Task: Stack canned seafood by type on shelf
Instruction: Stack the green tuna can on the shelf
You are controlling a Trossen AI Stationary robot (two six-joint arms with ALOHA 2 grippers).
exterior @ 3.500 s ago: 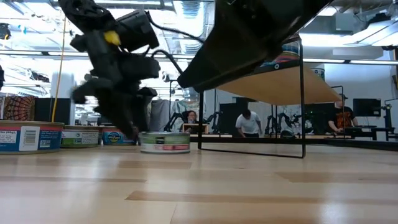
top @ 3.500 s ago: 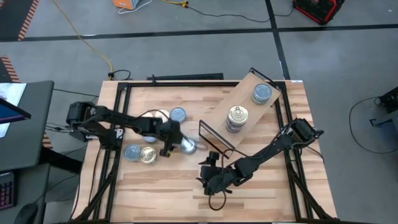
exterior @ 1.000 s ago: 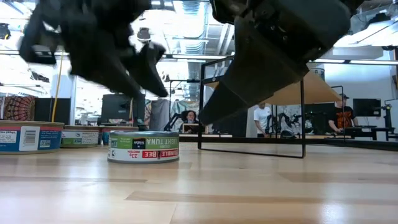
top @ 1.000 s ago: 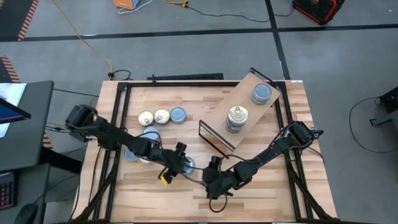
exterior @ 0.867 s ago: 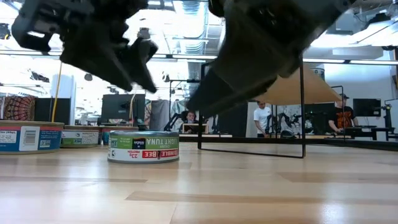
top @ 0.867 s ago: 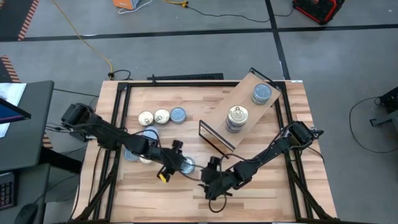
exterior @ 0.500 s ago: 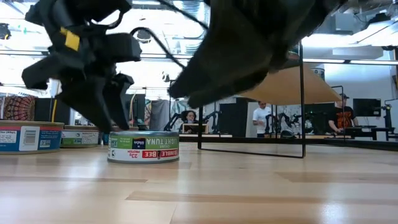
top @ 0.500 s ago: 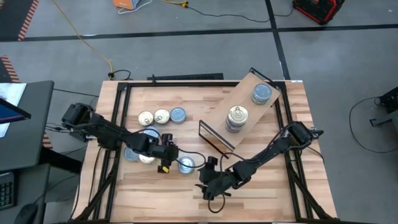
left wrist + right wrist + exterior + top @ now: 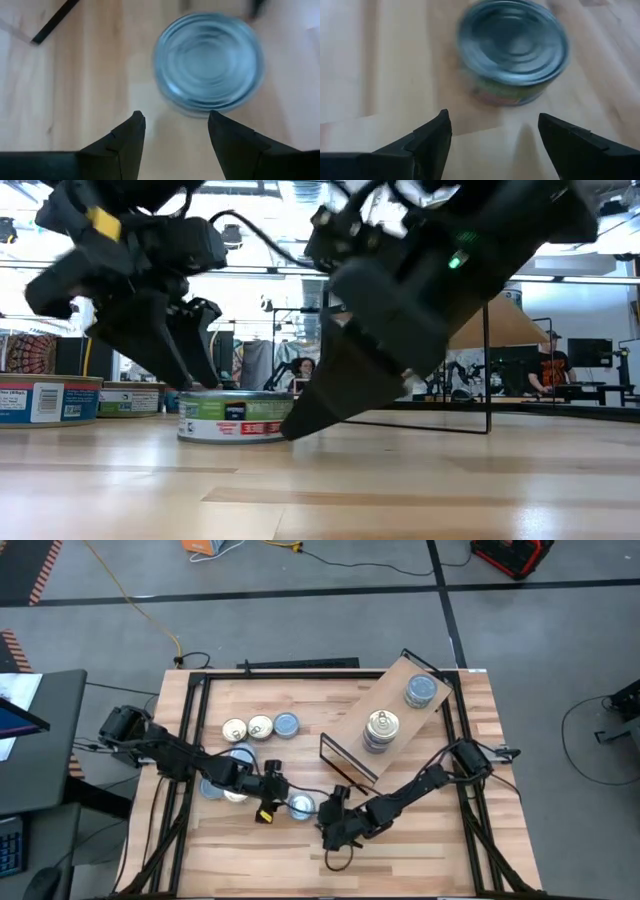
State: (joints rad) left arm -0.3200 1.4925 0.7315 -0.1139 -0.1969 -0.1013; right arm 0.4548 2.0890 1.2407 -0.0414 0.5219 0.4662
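My high camera looks straight down on the whole table [image 9: 400,840], with the blue-lidded tin [image 9: 301,805] near its middle. My low camera sits at tabletop height, facing level across the wood past that tin [image 9: 235,417] into the room. My 2 wrist cameras look down on the same tin [image 9: 207,62] [image 9: 512,50] from close above, from opposite sides. All 4 views share it.

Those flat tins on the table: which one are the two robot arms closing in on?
The lone blue-lidded tin lying flat between both tools, apart from the other tins on the table's left and the stacks on the shelf.
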